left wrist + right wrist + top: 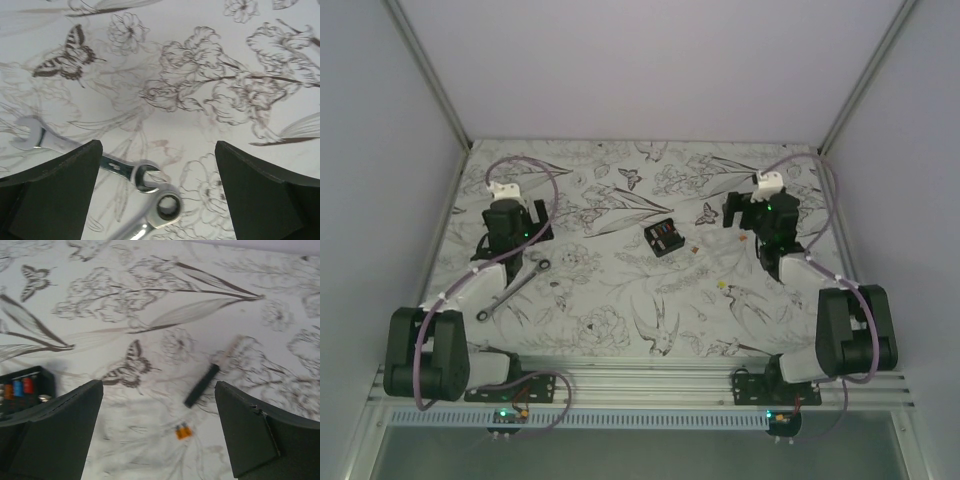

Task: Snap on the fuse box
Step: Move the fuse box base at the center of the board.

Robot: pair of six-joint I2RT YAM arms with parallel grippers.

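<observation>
The fuse box is a small black box with red, blue and orange fuses, lying near the middle of the table. It also shows at the left edge of the right wrist view, partly behind my left finger. My right gripper is open and empty, to the right of the box; in its wrist view a thin black stick and a small orange fuse lie between its fingers. My left gripper is open and empty at the far left, above two wrenches.
A wrench lies at the left of the flower-printed table. Small orange bits lie right of centre. Grey walls enclose the table on three sides. A metal rail runs along the near edge.
</observation>
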